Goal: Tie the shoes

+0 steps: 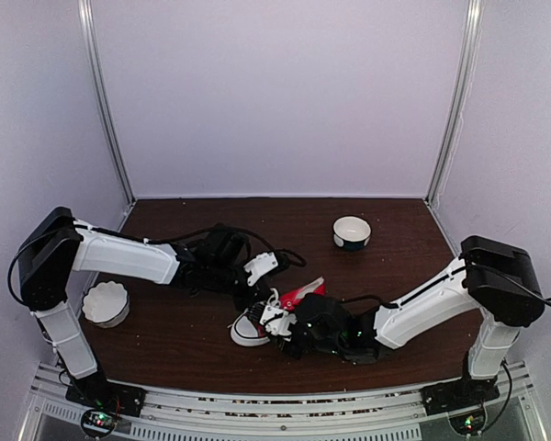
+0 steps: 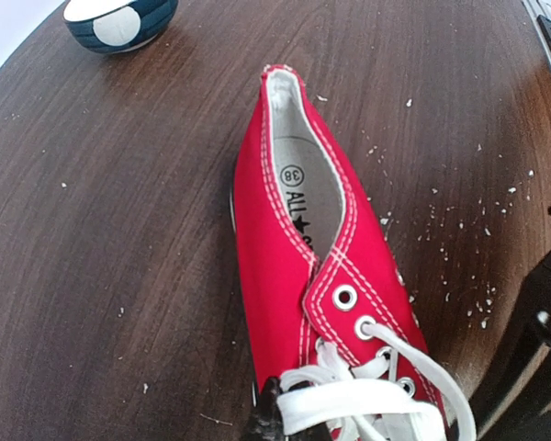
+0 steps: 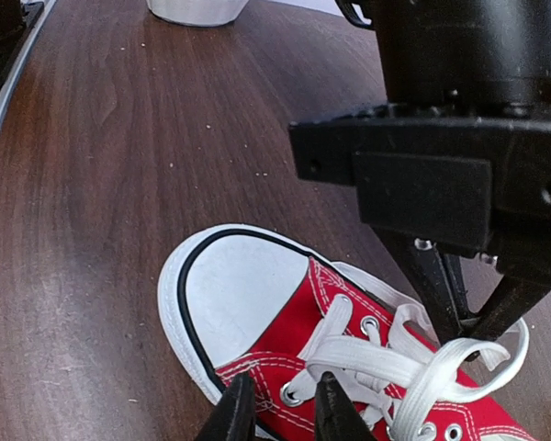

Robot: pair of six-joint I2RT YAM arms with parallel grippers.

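- One lace loop (image 3: 452,363) sits pinched in the left gripper (image 3: 473,329); right gripper (image 3: 280,413) nearly closed, hold unclear.
- Tugging could drag the shoe (image 3: 280,338) or lose the loop.

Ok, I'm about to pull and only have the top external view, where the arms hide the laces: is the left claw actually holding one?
Observer: Yes, the right wrist view shows the left claw pinching a white lace loop above the red sneaker.
Operator: And the right claw?
Observer: The right claw sits at the eyelets nearest the white toe cap, jaws slightly apart.
Operator: Laced to the top?
Observer: No, the left wrist view shows the top eyelet empty.
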